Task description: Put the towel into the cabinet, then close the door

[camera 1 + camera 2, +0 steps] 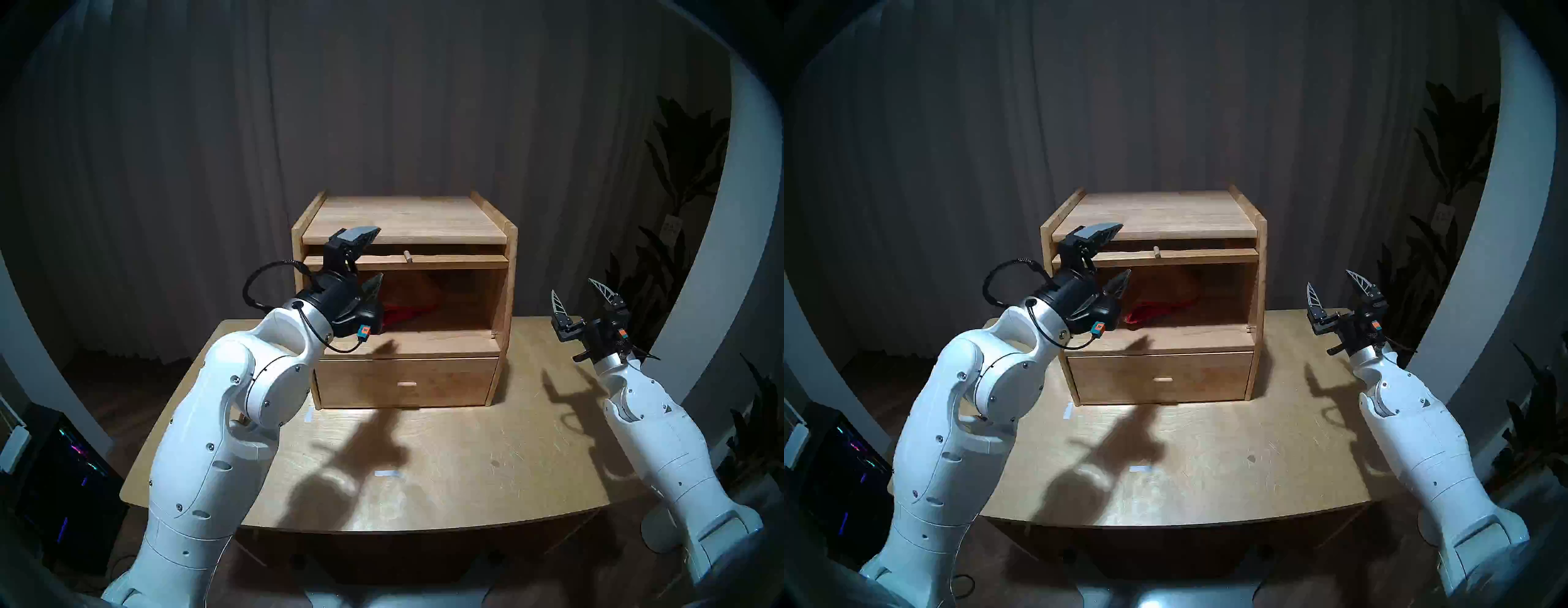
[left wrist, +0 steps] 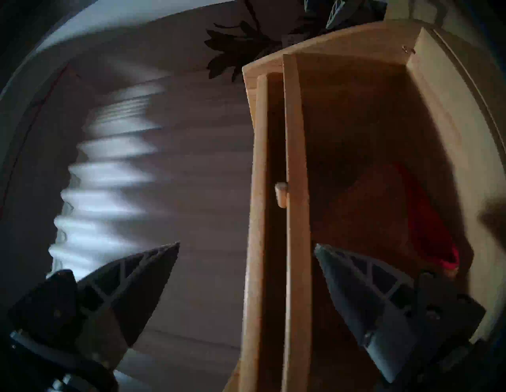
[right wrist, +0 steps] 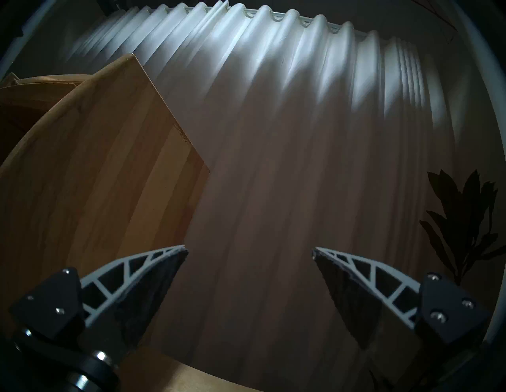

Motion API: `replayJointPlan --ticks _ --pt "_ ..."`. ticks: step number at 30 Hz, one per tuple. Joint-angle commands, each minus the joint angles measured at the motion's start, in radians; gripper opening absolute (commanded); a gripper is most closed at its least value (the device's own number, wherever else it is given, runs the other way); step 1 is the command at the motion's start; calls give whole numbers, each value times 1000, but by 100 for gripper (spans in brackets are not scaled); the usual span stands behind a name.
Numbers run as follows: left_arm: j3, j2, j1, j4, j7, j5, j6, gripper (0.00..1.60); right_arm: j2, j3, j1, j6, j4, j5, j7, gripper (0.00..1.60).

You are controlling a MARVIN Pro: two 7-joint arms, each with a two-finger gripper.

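Observation:
The light-wood cabinet (image 1: 403, 218) stands at the back of the table. Its door (image 1: 445, 262) lies flat under the top panel, only its front edge and peg knob (image 1: 406, 256) showing, so the compartment is open. The red and orange-tan towel (image 1: 403, 312) lies crumpled inside, left of centre, also in the left wrist view (image 2: 427, 224). My left gripper (image 1: 378, 254) is open and empty at the compartment's upper left, one finger above the door edge, one below. My right gripper (image 1: 572, 286) is open and empty, right of the cabinet, pointing up.
A shut drawer (image 1: 407, 382) with a rectangular pull sits under the compartment. The wooden table (image 1: 466, 458) stretches in front of the cabinet. A dark curtain hangs behind, a plant (image 1: 679, 170) stands at the right, and a lit computer case (image 1: 63, 467) sits on the floor at the left.

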Motion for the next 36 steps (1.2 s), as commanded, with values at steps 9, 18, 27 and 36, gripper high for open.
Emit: replayJointPlan --ticks 9,18,27,36 --pt "20 -23 -64 35 -101 292 169 160 -4 1 40 -49 20 0 34 160" --pt "62 -74 -81 -11 -166 121 293 160 -5 3 40 -47 24 3 46 160" --pt "123 -171 -35 -86 -293 -38 461 160 -11 5 50 -66 38 6 61 160" --pt "137 -172 -89 23 -218 173 598 160 -20 5 64 -98 63 8 79 160"
